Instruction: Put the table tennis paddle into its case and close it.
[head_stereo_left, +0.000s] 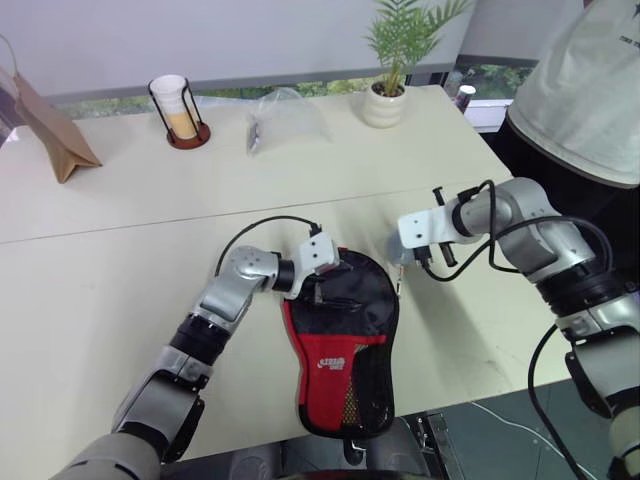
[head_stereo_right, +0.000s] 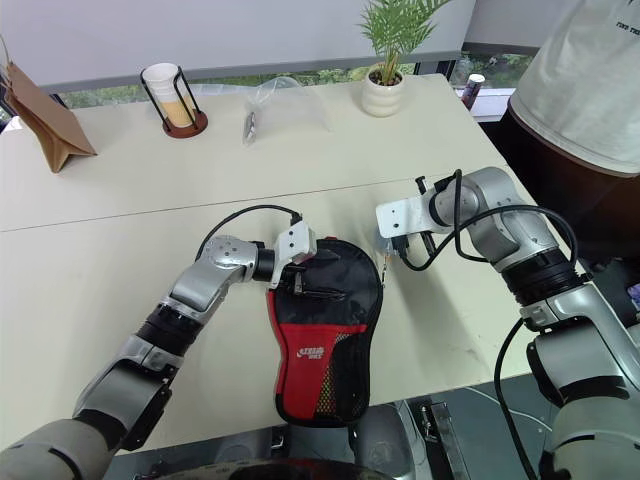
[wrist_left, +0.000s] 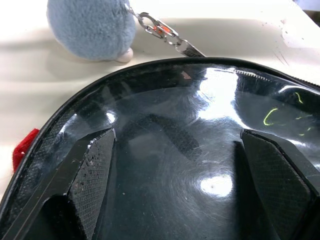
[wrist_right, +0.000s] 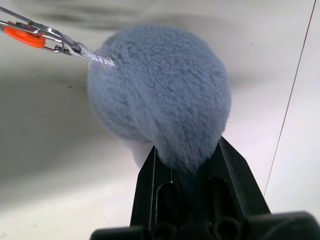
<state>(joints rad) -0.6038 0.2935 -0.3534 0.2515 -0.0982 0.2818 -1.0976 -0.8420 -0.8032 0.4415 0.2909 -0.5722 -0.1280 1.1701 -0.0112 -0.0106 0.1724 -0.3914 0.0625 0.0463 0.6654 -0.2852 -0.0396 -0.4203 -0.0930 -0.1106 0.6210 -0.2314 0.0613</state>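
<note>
Paddle unseen inside case (head_stereo_left: 345, 345)

1 case (head_stereo_left: 345, 345), 1 pompom (wrist_right: 160, 97) (grey), 1 plant (head_stereo_left: 392, 60), 1 cup (head_stereo_left: 172, 100).

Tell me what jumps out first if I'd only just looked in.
The black and red case lies at the table's near edge, with the left tool over its round end, fingers spread. Beside that end, the right tool pinches a fluffy blue-grey pompom clipped to the case's zipper pull.
</note>
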